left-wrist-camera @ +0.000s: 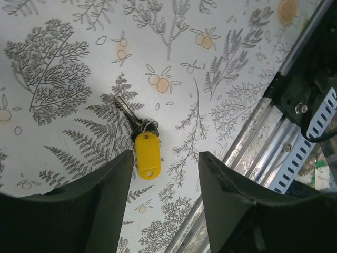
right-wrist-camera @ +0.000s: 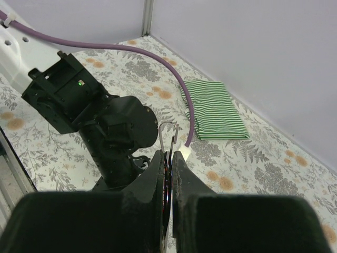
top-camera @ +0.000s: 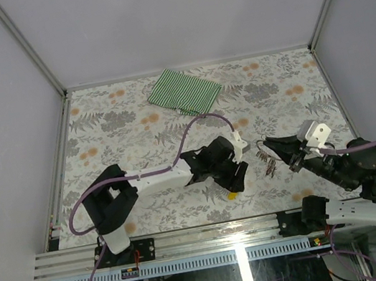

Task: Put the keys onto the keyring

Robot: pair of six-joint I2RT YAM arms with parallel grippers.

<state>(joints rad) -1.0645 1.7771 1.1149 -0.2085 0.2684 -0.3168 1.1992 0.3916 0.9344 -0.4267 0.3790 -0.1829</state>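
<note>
A silver key with a yellow tag [left-wrist-camera: 147,154] lies flat on the leaf-patterned table, just beyond my open left gripper [left-wrist-camera: 165,176], whose fingers [left-wrist-camera: 108,205] stand on either side of and above it. In the top view the yellow tag [top-camera: 233,195] shows below the left gripper [top-camera: 234,182]. My right gripper [right-wrist-camera: 169,161] is shut on the keyring, and a thin silver wire loop [right-wrist-camera: 167,132] sticks up between the fingers. In the top view the keyring [top-camera: 270,164] hangs under the right gripper [top-camera: 271,146], held above the table. The black-tagged key does not show clearly.
A folded green-and-white striped cloth [top-camera: 184,91] lies at the back of the table and also shows in the right wrist view [right-wrist-camera: 213,110]. The metal rail [left-wrist-camera: 263,142] at the table's near edge runs close to the yellow-tagged key. Grey walls enclose the table.
</note>
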